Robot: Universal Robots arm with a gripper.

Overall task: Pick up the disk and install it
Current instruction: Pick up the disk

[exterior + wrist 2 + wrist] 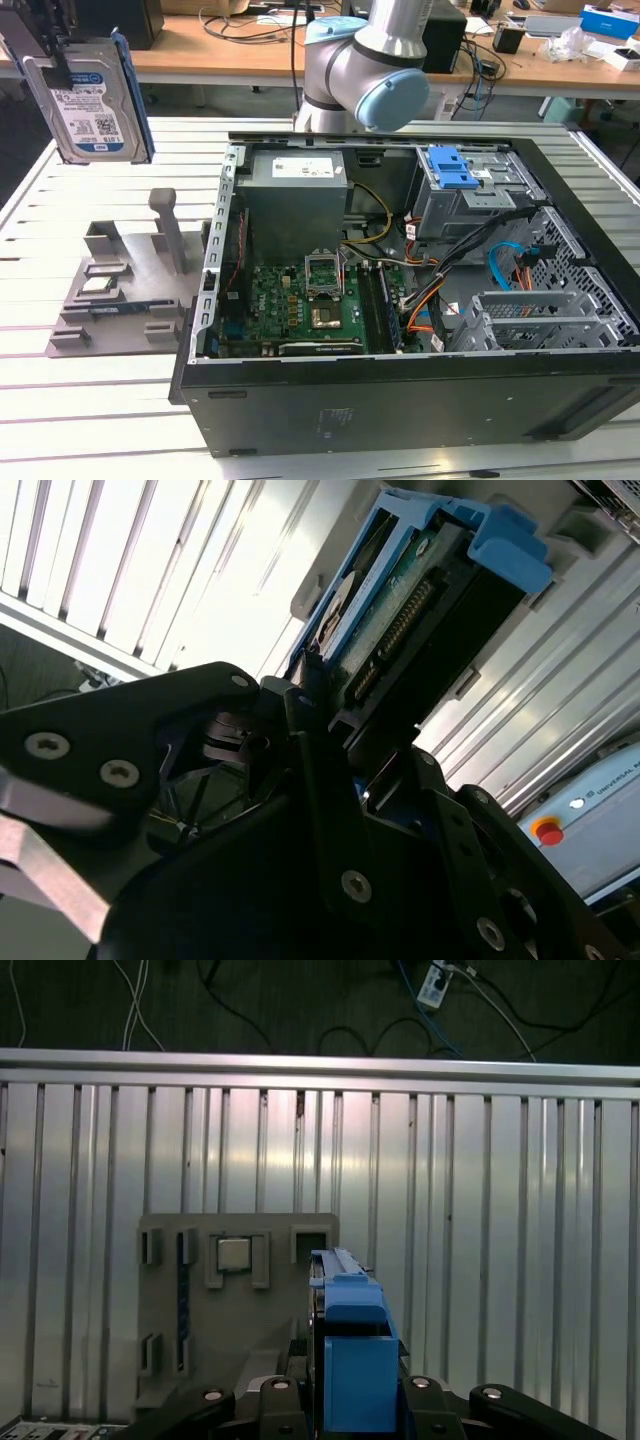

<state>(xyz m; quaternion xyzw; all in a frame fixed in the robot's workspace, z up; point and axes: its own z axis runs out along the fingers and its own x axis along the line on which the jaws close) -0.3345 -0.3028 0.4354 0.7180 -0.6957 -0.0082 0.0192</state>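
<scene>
Blue plastic is what the hand (pixel 352 1392) grips: its fingers are shut on the carrier frame of the disk (pixel 88 100), which hangs roughly upright, high over the bench (pixel 100 420) at the end that carries the grey fixture (pixel 120 285), by the far corner on the exterior view's left. How deep that grip sits is hard to tell in both wrist views, so the drive might pivot or slide in the flexible frame during travel. Carried low, it could clip the computer case (pixel 400 410) at its wall, or snag the cables (pixel 480 240) beside the drive cage (pixel 440 205).
</scene>
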